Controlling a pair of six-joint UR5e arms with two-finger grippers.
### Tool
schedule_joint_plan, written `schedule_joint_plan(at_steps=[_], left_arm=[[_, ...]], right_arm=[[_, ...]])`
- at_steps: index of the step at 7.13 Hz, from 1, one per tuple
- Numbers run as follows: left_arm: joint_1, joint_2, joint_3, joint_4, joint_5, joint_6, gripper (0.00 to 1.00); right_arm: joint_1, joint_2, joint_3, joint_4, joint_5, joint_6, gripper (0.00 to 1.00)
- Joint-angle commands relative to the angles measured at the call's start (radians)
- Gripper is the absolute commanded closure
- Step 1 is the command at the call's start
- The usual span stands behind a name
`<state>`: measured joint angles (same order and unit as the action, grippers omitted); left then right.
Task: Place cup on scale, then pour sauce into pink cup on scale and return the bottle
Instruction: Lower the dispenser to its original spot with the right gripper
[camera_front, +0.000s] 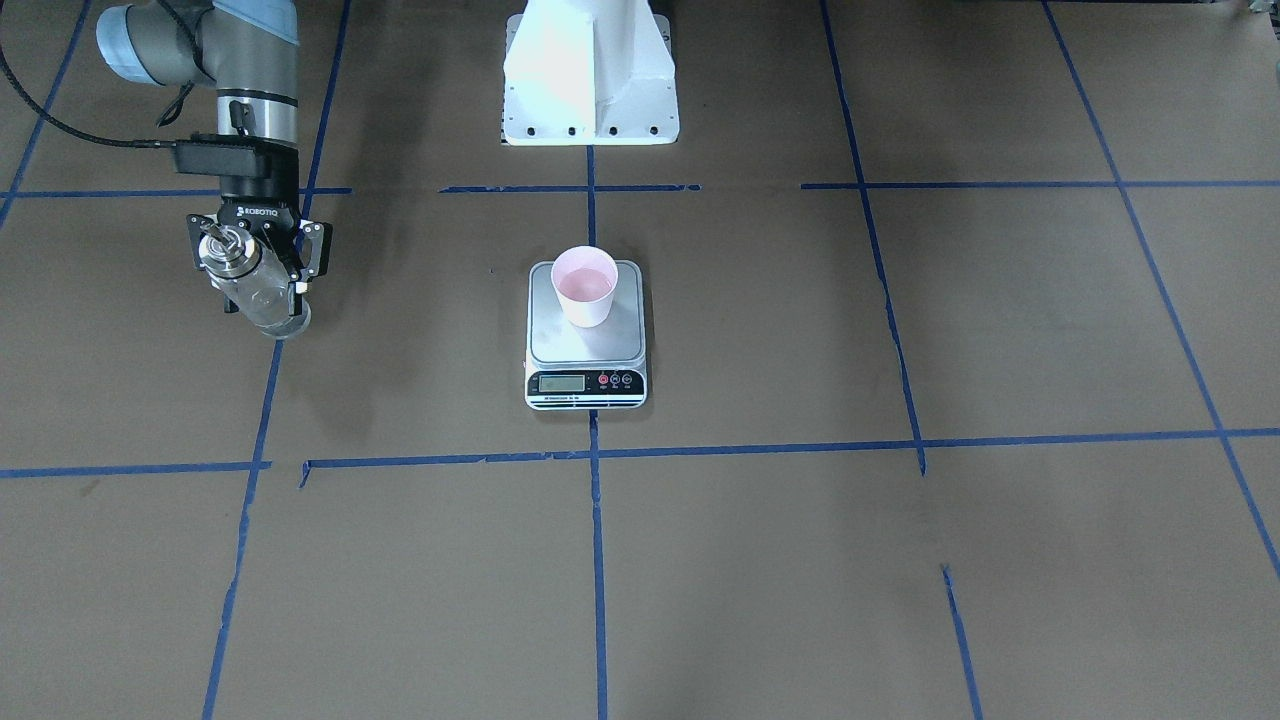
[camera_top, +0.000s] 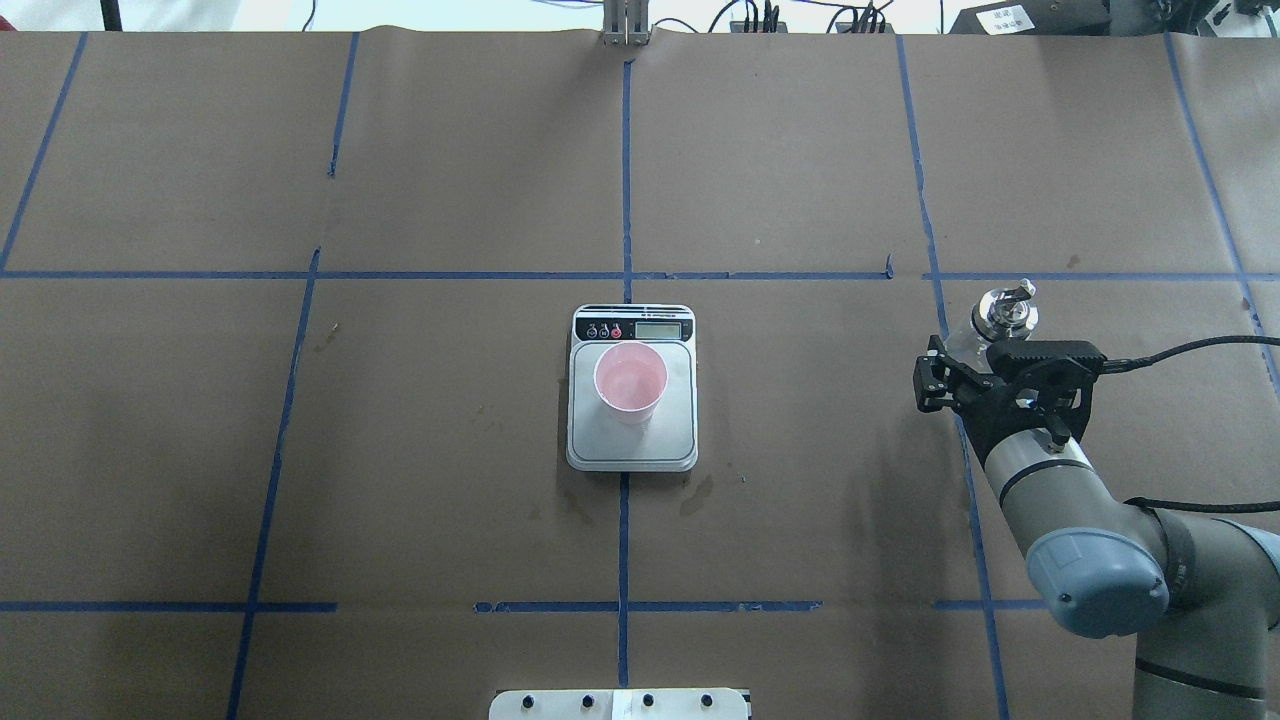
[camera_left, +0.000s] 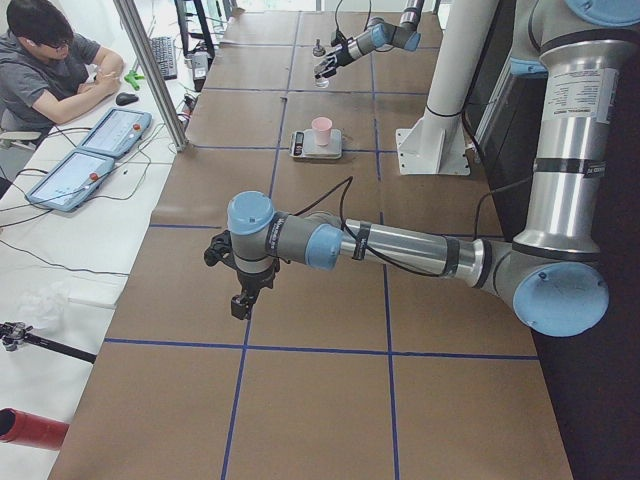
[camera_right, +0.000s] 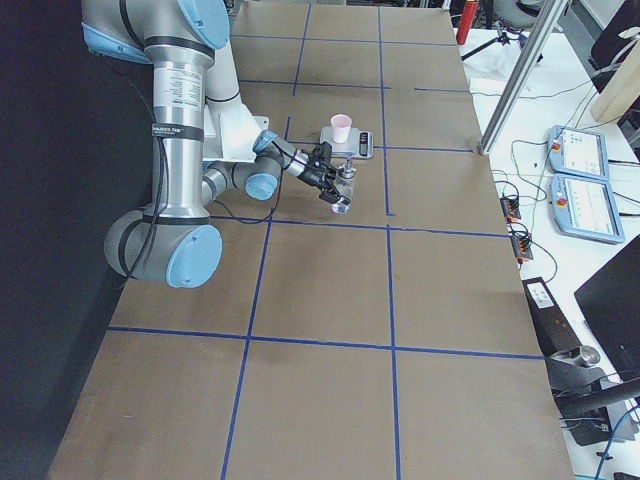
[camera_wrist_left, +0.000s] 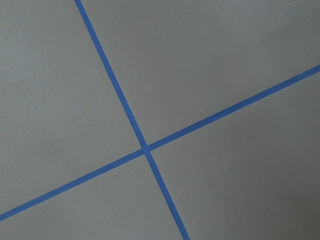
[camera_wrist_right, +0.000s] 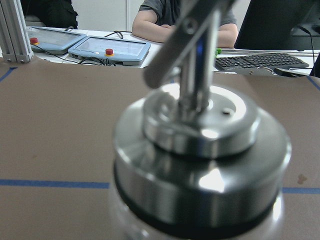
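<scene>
The pale pink cup (camera_front: 585, 285) stands upright on the steel platform of the scale (camera_front: 586, 345) at the table's middle; both also show in the overhead view, cup (camera_top: 630, 380) on scale (camera_top: 632, 445). My right gripper (camera_front: 262, 282) is shut on the clear glass bottle (camera_front: 225, 252), well to the robot's right of the scale, spout up and slightly tilted. In the overhead view the bottle (camera_top: 1005, 312) sticks out of the gripper (camera_top: 978, 345). The right wrist view is filled by its metal collar (camera_wrist_right: 200, 150). My left gripper (camera_left: 240, 292) hangs over bare table far from the scale; I cannot tell if it is open.
The white robot pedestal (camera_front: 590, 80) stands behind the scale. Blue tape lines (camera_wrist_left: 145, 149) grid the brown table. An operator (camera_left: 50, 60) sits at a side desk with tablets (camera_left: 90, 150) beyond the table's far edge.
</scene>
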<state>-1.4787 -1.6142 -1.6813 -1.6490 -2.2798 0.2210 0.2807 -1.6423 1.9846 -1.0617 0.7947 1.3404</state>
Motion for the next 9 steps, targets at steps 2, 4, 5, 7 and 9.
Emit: schedule_joint_plan(at_steps=[2,4,5,7,9], left_arm=[[0.0,0.0,-0.001,0.0,0.002,0.0,0.0],[0.0,-0.003,0.0,0.0,0.003,0.0,0.0],[0.0,-0.007,0.0,0.0,0.003,0.0,0.0],[0.002,-0.013,0.002,0.0,0.005,-0.002,0.0],[0.002,-0.015,0.002,0.0,0.005,-0.002,0.0]], right_arm=[[-0.002,-0.004,-0.024,-0.001,0.006,0.003,1.0],[0.002,-0.007,-0.038,-0.003,0.029,0.005,1.0],[0.002,0.002,-0.043,-0.003,0.064,0.009,1.0],[0.012,0.002,-0.056,-0.003,0.072,0.029,1.0],[0.012,-0.001,-0.056,-0.001,0.072,0.066,1.0]])
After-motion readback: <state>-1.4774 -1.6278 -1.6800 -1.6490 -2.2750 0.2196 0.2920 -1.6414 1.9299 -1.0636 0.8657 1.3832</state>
